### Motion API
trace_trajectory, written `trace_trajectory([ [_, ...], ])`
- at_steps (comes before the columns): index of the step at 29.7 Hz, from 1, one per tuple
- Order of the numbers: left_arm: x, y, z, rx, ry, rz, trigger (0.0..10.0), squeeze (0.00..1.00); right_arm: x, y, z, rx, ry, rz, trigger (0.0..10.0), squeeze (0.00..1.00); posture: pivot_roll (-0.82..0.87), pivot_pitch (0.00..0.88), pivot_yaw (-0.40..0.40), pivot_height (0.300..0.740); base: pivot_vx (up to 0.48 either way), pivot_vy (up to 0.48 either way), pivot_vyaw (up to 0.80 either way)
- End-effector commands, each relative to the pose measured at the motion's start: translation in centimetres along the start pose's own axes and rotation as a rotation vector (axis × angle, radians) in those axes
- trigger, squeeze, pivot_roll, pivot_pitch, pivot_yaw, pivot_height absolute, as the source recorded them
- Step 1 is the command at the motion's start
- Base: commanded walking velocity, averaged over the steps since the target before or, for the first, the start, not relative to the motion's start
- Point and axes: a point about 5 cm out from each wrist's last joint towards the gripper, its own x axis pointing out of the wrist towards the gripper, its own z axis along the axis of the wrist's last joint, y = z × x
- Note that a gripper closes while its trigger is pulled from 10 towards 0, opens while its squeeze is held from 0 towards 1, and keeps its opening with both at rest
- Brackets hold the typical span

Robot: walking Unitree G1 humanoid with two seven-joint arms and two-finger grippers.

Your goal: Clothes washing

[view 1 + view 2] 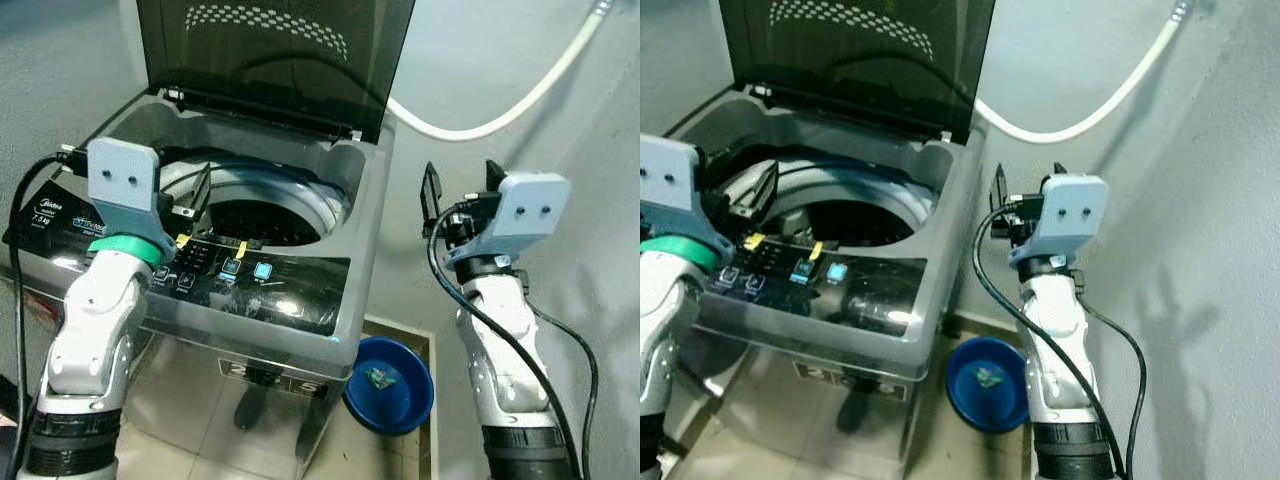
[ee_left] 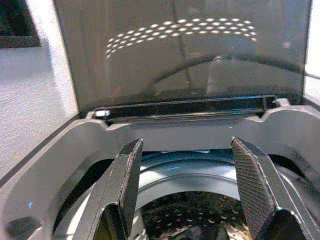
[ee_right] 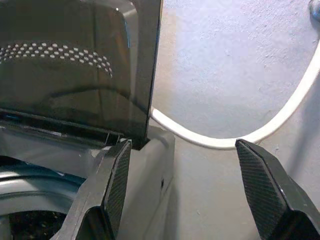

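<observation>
The left arm is bent at the elbow and raised over the front left corner of the top-loading washing machine (image 1: 330, 270), its grey wrist block above the control panel (image 1: 225, 265). The left gripper (image 2: 187, 175) reaches in over the tub opening, its two black fingers (image 2: 250, 180) spread well apart with nothing between them; their inner faces carry a fine cross-hatched grip texture.

The washing machine is a grey, boxy unit with rounded plastic edges. Its dark, smoked, see-through lid (image 1: 270, 50) stands propped upright at the back, with a curved band of pale dots printed near its top. Below it the drum (image 2: 195, 215) is a round well — a pale blue-white ring at the rim, then dark perforated metal lower down. What lies at its bottom is too dark to tell. The glossy black control panel along the front edge has two lit blue buttons and small yellow tags.

On the tiled floor just right of the machine's foot sits a round blue plastic basin (image 1: 390, 385) with a small pale item inside.

A white hose (image 1: 500, 115) sags in a loop across the grey wall beside the lid.

The right arm stands upright, right of the machine and apart from it, black cable trailing down. The right gripper (image 3: 185, 190) points toward the lid's right edge, fingers wide apart — empty.
</observation>
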Motion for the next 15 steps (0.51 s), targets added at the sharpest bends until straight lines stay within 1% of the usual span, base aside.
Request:
trace_trajectory([
  [1, 0.3, -0.3, 0.2, 0.001, -0.018, -0.010, 10.0, 0.00, 0.3, 0.1, -0.1, 0.011, -0.002, -0.001, 10.0, 0.00, 0.16, 0.000, -0.026, 0.740, 0.000, 0.000, 0.00],
  [3, 0.5, -0.4, 0.2, -0.006, -0.024, -0.005, 10.0, 0.00, 0.7, 0.7, 0.0, 0.026, -0.011, 0.024, 10.0, 0.00, 0.16, 0.000, -0.025, 0.740, 0.000, 0.000, 0.00],
  [10, 0.8, -0.3, 0.3, -0.018, -0.031, 0.010, 10.0, 0.00, 1.0, 1.2, -0.1, 0.053, 0.007, 0.038, 10.0, 0.00, 0.16, 0.000, -0.034, 0.740, 0.000, 0.000, 0.00],
  [15, 0.7, -0.6, 0.2, -0.024, -0.029, 0.011, 10.0, 0.00, 0.8, 1.2, -0.3, 0.056, 0.019, 0.040, 10.0, 0.00, 0.16, 0.000, -0.033, 0.740, -0.264, 0.000, 0.00],
])
